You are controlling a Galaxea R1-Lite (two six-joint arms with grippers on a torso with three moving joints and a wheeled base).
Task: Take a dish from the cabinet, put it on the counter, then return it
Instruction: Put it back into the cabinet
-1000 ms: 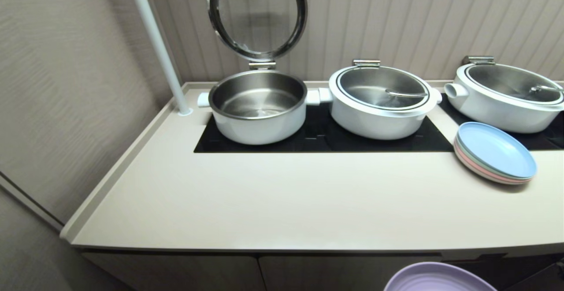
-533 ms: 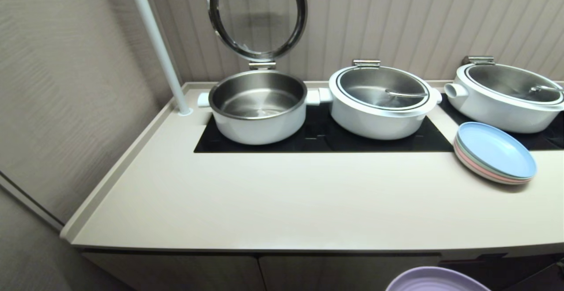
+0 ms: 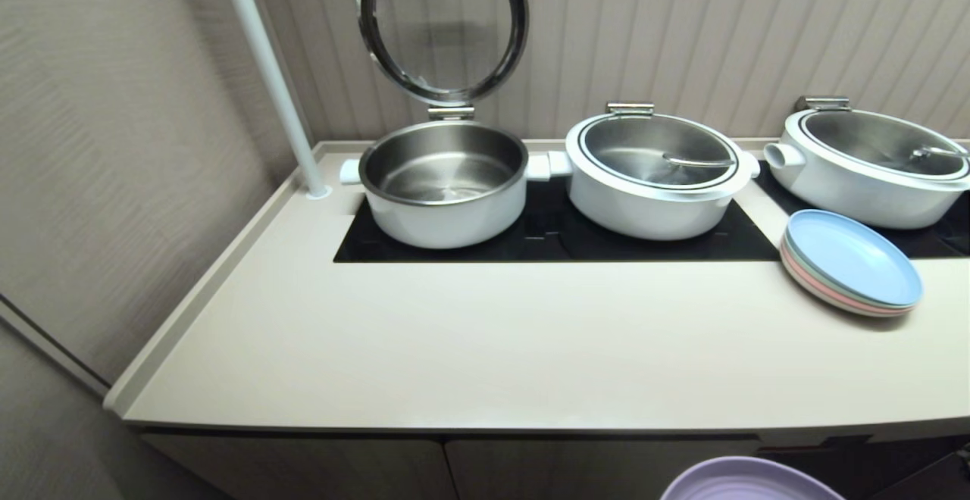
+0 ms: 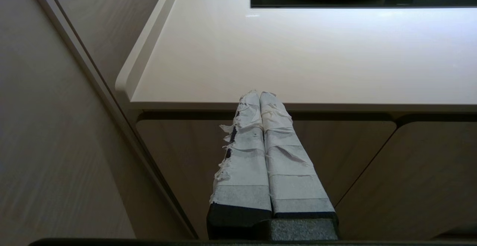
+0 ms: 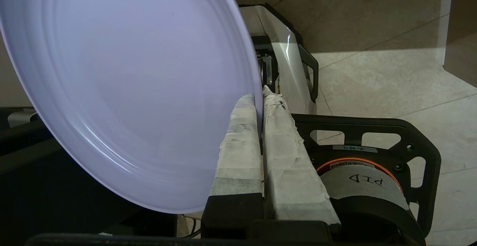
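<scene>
On the left, the left gripper (image 4: 259, 96) idles with its taped jaws pressed together on nothing, low in front of the beige wood-grain cabinet (image 4: 261, 156) under the smooth cream-beige counter (image 3: 485, 348). On the right, the right gripper (image 5: 259, 98) pinches the rim of the round, shallow, pale lavender plastic dish (image 5: 123, 85), which sits in the air near the counter's front edge and below it. The dish seems already out of the cabinet; setting it on the counter and returning it remain

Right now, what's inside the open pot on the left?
The open pot shows only a bare steel bottom and walls, no food visible. Its near inner wall is hidden by the rim. Its lid stands raised behind it.
</scene>
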